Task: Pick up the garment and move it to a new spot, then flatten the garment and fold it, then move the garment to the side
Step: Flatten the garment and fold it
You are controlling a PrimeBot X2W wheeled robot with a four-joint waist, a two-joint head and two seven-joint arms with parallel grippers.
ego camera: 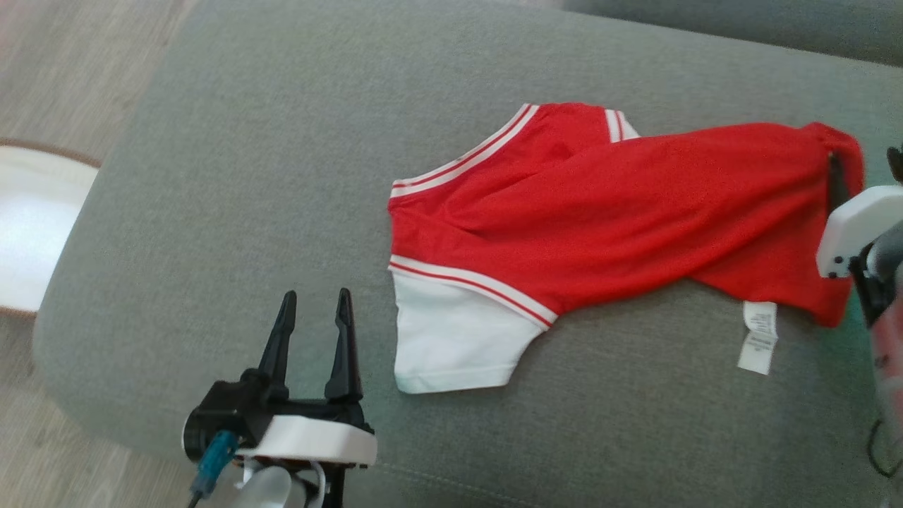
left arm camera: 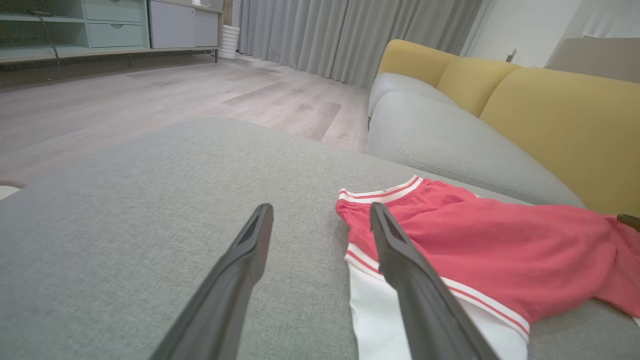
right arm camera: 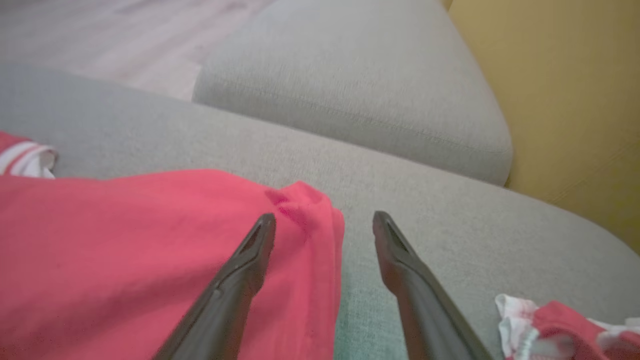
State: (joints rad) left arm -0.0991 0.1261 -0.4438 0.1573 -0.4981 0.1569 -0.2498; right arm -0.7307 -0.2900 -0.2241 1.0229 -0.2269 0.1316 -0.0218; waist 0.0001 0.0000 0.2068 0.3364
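Left claw (ego camera: pixel 314 296) and right claw (right arm camera: pixel 324 222) are gaping apart; right is straddling garment (ego camera: pixel 600 212) edge at 3 o'clock, probably risking a shallow, slipping pinch.

Print on the white care label (ego camera: pixel 757 337) is too small to read; the head view's right edge crops the right gripper (ego camera: pixel 866 164).

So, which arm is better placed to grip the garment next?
Right, probably: the right end effector stands open astride the red edge of the garment. The left end effector, also open, hovers over bare cushion beside the white sleeve.
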